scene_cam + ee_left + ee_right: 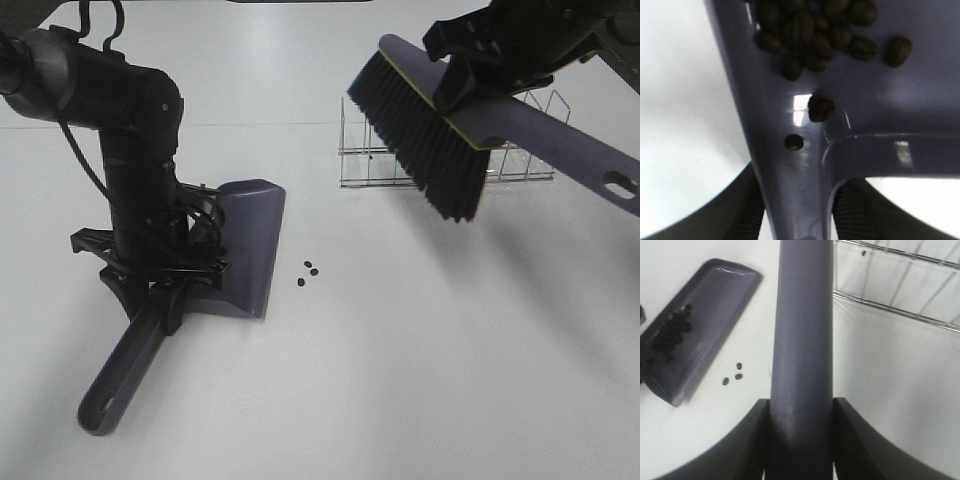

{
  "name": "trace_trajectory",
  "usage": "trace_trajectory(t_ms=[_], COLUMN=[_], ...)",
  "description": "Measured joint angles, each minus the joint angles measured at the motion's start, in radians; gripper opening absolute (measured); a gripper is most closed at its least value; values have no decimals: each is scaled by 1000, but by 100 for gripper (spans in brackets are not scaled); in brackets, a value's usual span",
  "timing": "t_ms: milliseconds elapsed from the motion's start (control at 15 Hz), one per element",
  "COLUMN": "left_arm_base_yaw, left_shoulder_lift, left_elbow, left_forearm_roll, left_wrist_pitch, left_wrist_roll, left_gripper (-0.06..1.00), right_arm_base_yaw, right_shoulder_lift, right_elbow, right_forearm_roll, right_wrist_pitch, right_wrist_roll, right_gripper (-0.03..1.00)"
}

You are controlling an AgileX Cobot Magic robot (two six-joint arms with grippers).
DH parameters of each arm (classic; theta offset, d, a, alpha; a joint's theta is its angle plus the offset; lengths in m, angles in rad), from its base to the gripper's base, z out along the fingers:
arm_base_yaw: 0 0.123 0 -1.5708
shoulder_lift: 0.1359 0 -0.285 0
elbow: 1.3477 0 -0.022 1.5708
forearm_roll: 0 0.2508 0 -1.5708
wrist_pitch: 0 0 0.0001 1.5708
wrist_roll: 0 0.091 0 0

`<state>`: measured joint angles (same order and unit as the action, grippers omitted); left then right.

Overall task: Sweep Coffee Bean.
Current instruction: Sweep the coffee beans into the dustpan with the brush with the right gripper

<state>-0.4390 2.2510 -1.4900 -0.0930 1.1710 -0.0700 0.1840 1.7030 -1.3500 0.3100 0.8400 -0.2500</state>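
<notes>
The grey-purple dustpan [250, 250] rests on the white table, and my left gripper [165, 285] is shut on its handle. In the left wrist view the pan [880, 105] holds a cluster of coffee beans [815, 30]. Three loose coffee beans [308, 272] lie on the table just right of the pan's lip; the right wrist view shows them [735, 375] and the beans in the pan [672, 335]. My right gripper [470, 75] is shut on the brush [420, 140], held tilted in the air, well above and to the right of the loose beans.
A wire rack [520, 165] stands on the table behind the brush at the back right; it also shows in the right wrist view [900, 290]. The dustpan's long handle [120, 380] points toward the table's front left.
</notes>
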Motion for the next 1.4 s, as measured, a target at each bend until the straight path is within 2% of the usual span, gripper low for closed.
trace_trajectory(t_ms=[267, 467, 600, 800, 933, 1067, 1267, 1333, 1400], left_arm_base_yaw=[44, 21, -18, -76, -97, -106, -111, -111, -111], left_shoulder_lift=[-1, -1, -1, 12, 43, 62, 69, 69, 69], left_elbow=[2, 2, 2, -8, -49, -76, -86, -86, -86], left_forearm_roll=[2, 41, 49, 47, 38, 28, -1, -6, -6], left_wrist_pitch=[5, 6, 8, 2, 45, 72, 78, 78, 78], left_wrist_roll=[-17, -21, -21, -21, -21, -21, -13, -11, -11], left_gripper=[36, 36, 36, 36, 36, 36, 36, 36, 36], right_arm_base_yaw=[-125, -118, -50, 113, 203, 260, 371, 404, 405], right_shoulder_lift=[-5, -5, -4, 56, 144, 204, 291, 345, 357], right_elbow=[16, 124, 183, 189, 158, 123, 28, -34, -50], right_forearm_roll=[-67, -141, -184, -302, -390, -426, -410, -332, -295], right_wrist_pitch=[74, 33, -35, -123, -124, -124, -127, -127, -127], right_wrist_roll=[25, 64, 86, 208, 282, 320, 331, 335, 327], right_gripper=[31, 31, 31, 31, 31, 31, 31, 31, 31])
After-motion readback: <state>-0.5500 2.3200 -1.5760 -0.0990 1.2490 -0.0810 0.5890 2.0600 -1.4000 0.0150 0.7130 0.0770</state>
